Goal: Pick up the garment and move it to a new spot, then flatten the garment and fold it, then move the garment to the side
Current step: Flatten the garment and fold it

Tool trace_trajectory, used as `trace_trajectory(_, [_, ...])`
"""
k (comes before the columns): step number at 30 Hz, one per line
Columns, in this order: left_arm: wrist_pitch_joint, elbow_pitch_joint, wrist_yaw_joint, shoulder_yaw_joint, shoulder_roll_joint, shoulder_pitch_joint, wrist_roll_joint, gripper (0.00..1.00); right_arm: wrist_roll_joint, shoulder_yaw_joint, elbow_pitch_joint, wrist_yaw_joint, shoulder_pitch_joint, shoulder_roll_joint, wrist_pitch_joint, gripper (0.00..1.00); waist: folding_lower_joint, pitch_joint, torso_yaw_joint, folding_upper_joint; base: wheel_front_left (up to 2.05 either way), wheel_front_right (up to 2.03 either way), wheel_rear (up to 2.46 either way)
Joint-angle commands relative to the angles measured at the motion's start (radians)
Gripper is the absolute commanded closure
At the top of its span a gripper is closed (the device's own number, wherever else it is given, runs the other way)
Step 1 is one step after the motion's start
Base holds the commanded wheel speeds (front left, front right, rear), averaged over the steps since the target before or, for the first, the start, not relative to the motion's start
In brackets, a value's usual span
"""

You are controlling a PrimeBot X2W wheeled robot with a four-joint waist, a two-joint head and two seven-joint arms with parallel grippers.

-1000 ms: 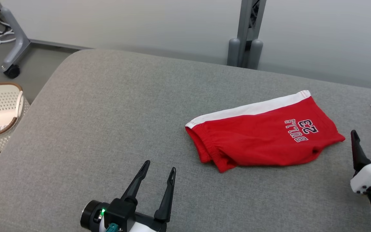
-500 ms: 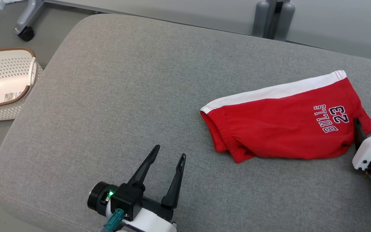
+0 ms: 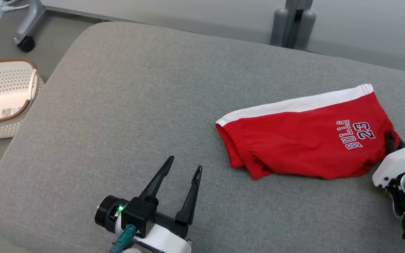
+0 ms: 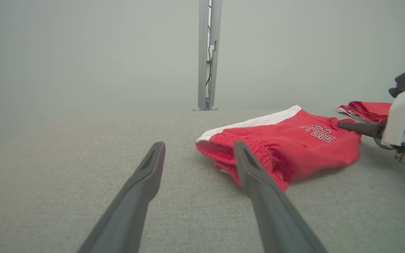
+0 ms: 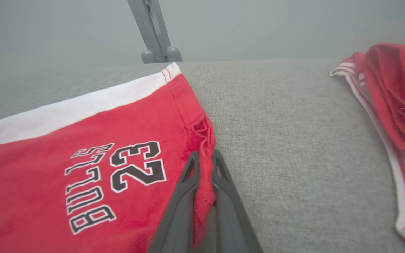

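The right pincer (image 5: 204, 158) is clenched on the leg hem of the red shorts (image 3: 304, 140), which lie on the right half of the grey surface (image 3: 135, 88), long axis left-right, waistband toward the released left pincer (image 3: 185, 164). A second red garment (image 5: 396, 91) is cut off at the frame edge.

We are seeing the red shorts (image 3: 304, 140), white-striped and printed BULLS 23, lying flat toward the right edge of the bench (image 3: 118, 105).

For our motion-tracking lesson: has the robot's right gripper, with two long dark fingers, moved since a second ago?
Yes. Against the red fabric shorts, the right gripper has come leftward from beside them and shut on their hem.
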Motion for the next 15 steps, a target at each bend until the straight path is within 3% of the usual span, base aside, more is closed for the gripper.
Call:
trace_trajectory(1, [-0.004, 0.000, 0.000, 0.007, 0.002, 0.007, 0.006, 0.00, 0.017, -0.007, -0.009, -0.002, 0.023, 0.005, -0.014, 1.00, 0.0000, -0.020, -0.014, 0.0000, 0.00, 0.00, 0.00])
trace_trajectory(7, [-0.004, 0.003, 0.012, 0.017, 0.002, 0.028, 0.033, 0.00, 0.030, -0.022, -0.094, -0.002, 0.109, 0.015, -0.028, 1.00, 0.0000, -0.074, -0.057, 0.0000, 0.00, 0.00, 0.00])
trace_trajectory(15, [-0.004, 0.013, 0.015, 0.023, 0.002, 0.055, 0.050, 0.00, -0.008, -0.183, -0.294, -0.002, 0.313, 0.053, -0.028, 1.00, 0.0000, -0.138, -0.088, 0.0000, 0.00, 0.00, 0.00])
